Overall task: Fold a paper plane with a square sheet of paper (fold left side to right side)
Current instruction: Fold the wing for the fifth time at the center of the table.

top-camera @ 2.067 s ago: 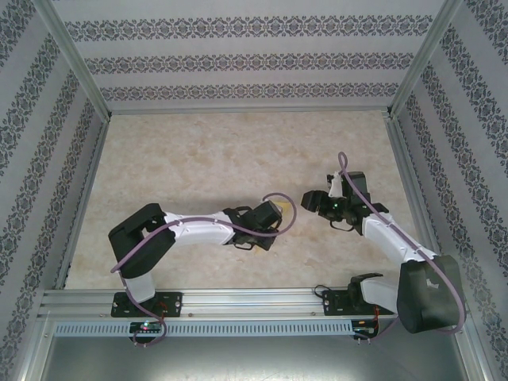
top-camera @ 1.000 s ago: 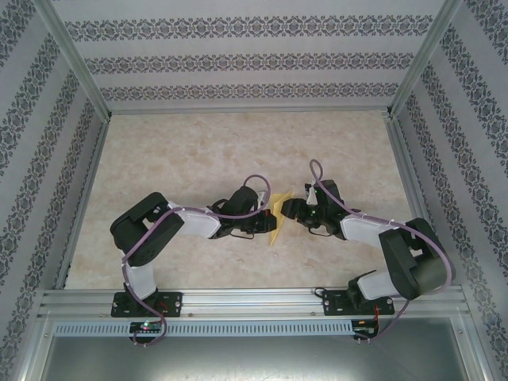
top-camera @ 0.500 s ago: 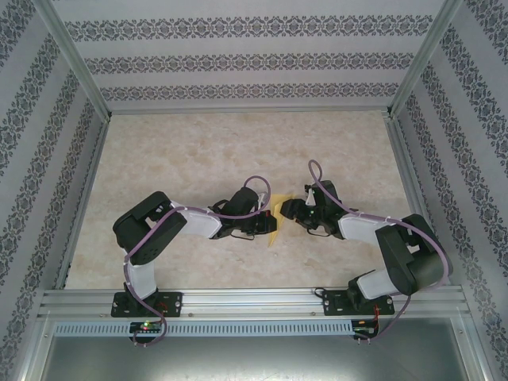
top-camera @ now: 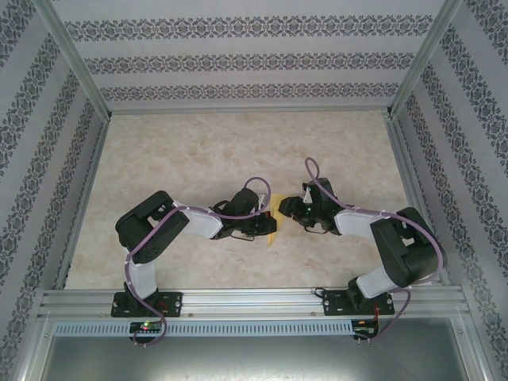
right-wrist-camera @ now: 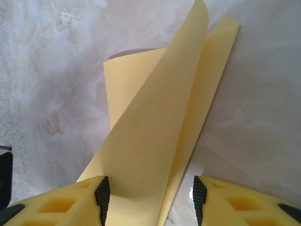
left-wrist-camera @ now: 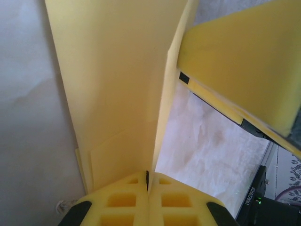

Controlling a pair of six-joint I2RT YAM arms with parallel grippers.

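The yellow square sheet of paper point(top-camera: 274, 221) lies mid-table, folded into a narrow creased strip with one flap standing up. My left gripper point(top-camera: 267, 224) comes in from the left and is shut on the sheet's near edge point(left-wrist-camera: 122, 113); its yellow fingers point(left-wrist-camera: 127, 200) meet with the paper pinched in the seam. My right gripper point(top-camera: 287, 209) faces it from the right and is open. In the right wrist view the raised flap point(right-wrist-camera: 157, 127) stands between the right gripper's point(right-wrist-camera: 150, 200) black pads point(right-wrist-camera: 101, 195), resting against the left one. A right finger point(left-wrist-camera: 244, 61) hangs just over the sheet.
The marbled tabletop point(top-camera: 238, 151) is bounded by aluminium rails point(top-camera: 238, 300) in front and patterned walls on the other sides. The two arms nearly touch at the centre. A purple cable point(top-camera: 258, 186) loops over each wrist.
The right gripper has swung in from the right to straddle the lifted flap, and its jaws have narrowed a little. The left gripper has kept its hold on the sheet.
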